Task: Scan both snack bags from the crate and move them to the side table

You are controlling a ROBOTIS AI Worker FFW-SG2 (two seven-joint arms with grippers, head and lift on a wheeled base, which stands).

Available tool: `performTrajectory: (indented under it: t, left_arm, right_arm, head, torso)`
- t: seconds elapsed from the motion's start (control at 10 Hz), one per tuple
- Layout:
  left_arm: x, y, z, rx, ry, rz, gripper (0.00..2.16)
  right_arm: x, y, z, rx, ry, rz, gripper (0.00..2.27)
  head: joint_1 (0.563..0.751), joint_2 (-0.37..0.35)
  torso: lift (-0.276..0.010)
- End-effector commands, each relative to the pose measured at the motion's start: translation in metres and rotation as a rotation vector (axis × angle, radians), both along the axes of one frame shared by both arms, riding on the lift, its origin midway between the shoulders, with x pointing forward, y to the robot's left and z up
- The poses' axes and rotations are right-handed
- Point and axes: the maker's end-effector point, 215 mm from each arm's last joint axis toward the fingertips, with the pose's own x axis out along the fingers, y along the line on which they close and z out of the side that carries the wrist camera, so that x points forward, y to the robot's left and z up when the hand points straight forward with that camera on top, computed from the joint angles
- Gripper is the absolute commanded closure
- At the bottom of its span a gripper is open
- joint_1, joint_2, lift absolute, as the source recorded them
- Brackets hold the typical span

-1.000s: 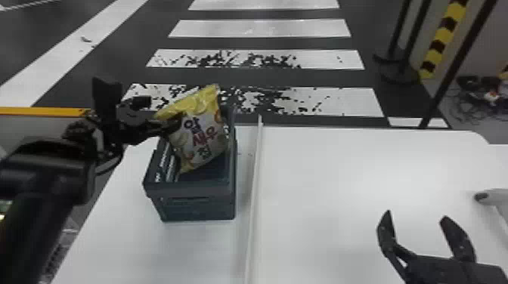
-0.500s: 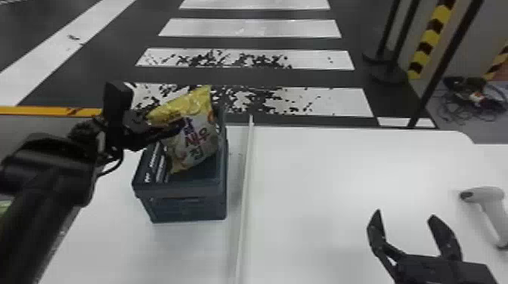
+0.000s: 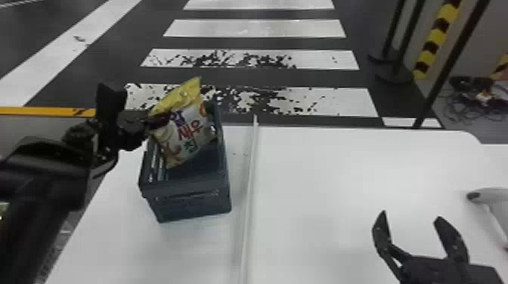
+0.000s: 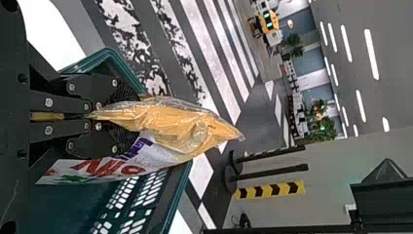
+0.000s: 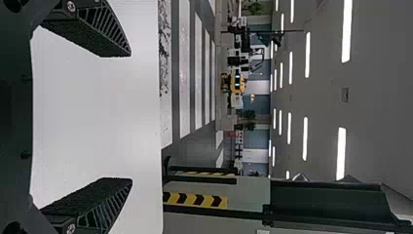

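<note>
Gleaming yellow and white with red lettering, the crinkled snack bag tilts, pinched by the left tool.

Snack bag glossy film; crate matt plastic; table smooth

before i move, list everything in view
snack bag: one, yellow and white, lower end in crate
crate: one, dark blue, table's left
table: one, white, foreground
divider: one, white, right of crate
scanner: one, light grey, far right
crosswalk: one, white on black, behind
floor line: one, yellow, behind left
posts: several, black, behind right
hazard striping: several pieces, yellow and black, near posts
cables: several, mostly black, right
plants: several, green, background
ceiling lights: many, white, overhead
left arm: one, black, left
left gripper: one, black, holding bag
right gripper: one, black, right, open
</note>
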Motion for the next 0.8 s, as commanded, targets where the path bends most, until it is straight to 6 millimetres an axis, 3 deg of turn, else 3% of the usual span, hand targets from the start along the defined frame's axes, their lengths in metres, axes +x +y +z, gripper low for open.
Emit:
performTrajectory:
  t: [0.0, 0.3, 0.7]
  left_arm:
    - [-0.004, 0.01, 0.013, -0.034, -0.02, 0.034, 2.13]
    - [-0.006, 0.029, 0.03, -0.087, -0.072, 0.103, 2.13]
    - [-0.013, 0.038, 0.018, -0.145, -0.083, 0.191, 2.14]
  right_arm:
    - [0.0, 0.001, 0.0, 0.001, 0.0, 0.001, 0.08]
    - [0.0, 0.001, 0.0, 0.001, 0.0, 0.001, 0.08]
    - [0.0, 0.001, -0.002, -0.001, 0.005, 0.001, 0.08]
  head:
    - [0.695, 0.074]
    - [0.695, 0.104]
    - [0.695, 0.119]
  torso:
    - [-0.099]
    - [-0.099]
    - [-0.099]
